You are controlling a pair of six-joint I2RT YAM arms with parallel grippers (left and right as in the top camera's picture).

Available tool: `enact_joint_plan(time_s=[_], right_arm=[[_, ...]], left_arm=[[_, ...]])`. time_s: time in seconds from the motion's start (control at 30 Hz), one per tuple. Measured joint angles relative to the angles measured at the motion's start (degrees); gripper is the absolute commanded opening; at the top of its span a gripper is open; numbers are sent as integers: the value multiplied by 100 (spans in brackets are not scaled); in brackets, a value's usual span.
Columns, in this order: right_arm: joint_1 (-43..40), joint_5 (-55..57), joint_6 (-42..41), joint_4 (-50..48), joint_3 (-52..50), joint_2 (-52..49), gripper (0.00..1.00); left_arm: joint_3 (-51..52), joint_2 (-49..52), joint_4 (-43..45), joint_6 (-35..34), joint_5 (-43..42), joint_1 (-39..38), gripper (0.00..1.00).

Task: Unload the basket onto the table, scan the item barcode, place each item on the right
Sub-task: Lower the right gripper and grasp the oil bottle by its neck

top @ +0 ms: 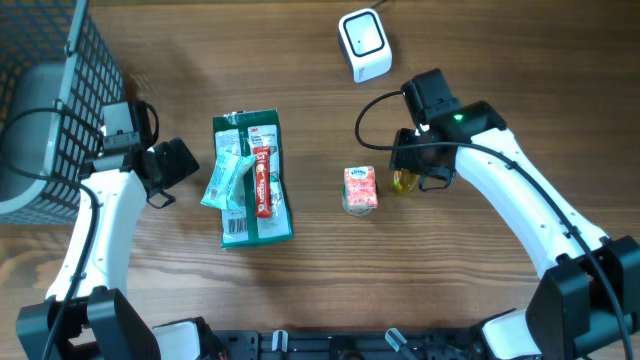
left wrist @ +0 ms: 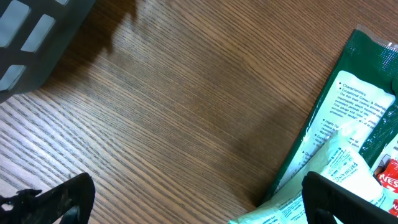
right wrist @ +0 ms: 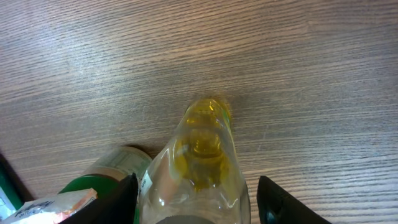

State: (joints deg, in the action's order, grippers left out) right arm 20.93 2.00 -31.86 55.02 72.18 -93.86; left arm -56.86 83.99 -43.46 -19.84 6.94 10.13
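Observation:
A clear bottle of yellow liquid (right wrist: 202,155) stands between the fingers of my right gripper (right wrist: 199,190). The left finger lies against it and a gap shows at the right finger (right wrist: 280,199). From overhead the bottle (top: 404,183) peeks out under the right gripper (top: 415,172), right of a small pink carton (top: 360,189). The white scanner (top: 364,44) sits at the back. My left gripper (top: 185,160) is wide open and empty beside a green packet (top: 252,215). In the left wrist view its fingers (left wrist: 62,199) hover over bare wood at the packet's (left wrist: 348,118) edge.
A pale green sachet (top: 228,180) and a red stick pack (top: 263,180) lie on the green packet. A dark plastic basket (top: 50,110) fills the back left corner. In the right wrist view the carton (right wrist: 56,202) and a green-rimmed tub (right wrist: 109,171) lie left of the bottle.

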Motion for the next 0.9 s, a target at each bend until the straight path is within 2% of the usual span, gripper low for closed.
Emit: enact_joint_plan(time_s=[0.2, 0.6, 0.63, 0.77, 0.9], right_arm=[[0, 0, 20, 9, 0, 0, 57], [0, 0, 44, 11, -70, 0, 57], [0, 0, 63, 9, -74, 0, 56], [0, -2, 129, -13, -81, 0, 38], [0, -4, 168, -28, -85, 0, 34]], left_arm=[[0, 0, 0, 0, 0, 0, 100], [0, 0, 0, 0, 0, 0, 100], [0, 0, 0, 0, 0, 0, 100], [0, 0, 0, 0, 0, 0, 100], [0, 0, 0, 0, 0, 0, 100]])
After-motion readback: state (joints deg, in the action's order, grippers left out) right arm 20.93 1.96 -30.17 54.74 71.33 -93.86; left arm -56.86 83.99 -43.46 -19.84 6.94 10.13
